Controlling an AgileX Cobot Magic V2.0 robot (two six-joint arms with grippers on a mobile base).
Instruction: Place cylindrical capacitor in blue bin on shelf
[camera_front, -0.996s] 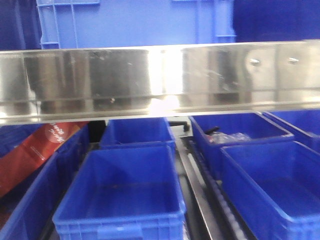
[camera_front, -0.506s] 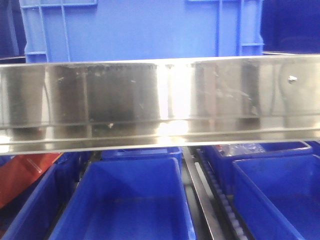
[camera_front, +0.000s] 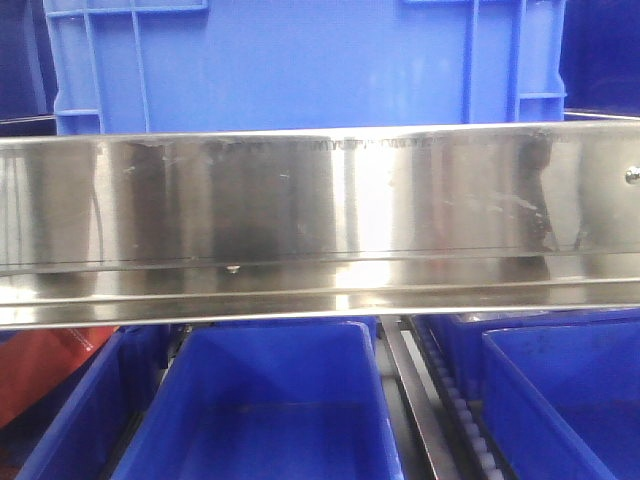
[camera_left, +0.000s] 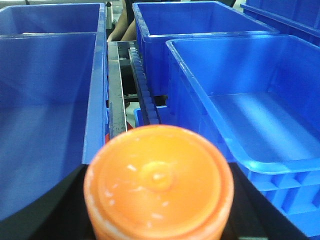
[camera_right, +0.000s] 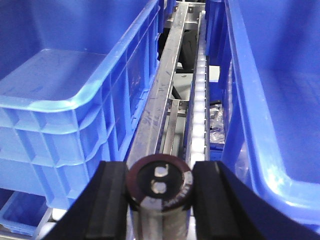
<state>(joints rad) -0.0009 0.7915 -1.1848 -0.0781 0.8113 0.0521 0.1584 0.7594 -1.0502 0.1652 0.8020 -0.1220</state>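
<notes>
Two loads gripped as shelf rail (camera_front: 320, 220) looms nearer
Capacitor (camera_right: 160, 181) is clamped in the right gripper (camera_right: 160, 205), bottom centre, between two bins (camera_right: 70, 105); an orange cylinder (camera_left: 157, 175) is held by the left gripper (camera_left: 157, 215). Placement is judged close.

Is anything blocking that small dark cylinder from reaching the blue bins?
Nothing visible does. The cylindrical capacitor, gripped in the right end effector, faces along the roller track; the left-hand blue bin and right-hand blue bin beside it are open-topped.
</notes>
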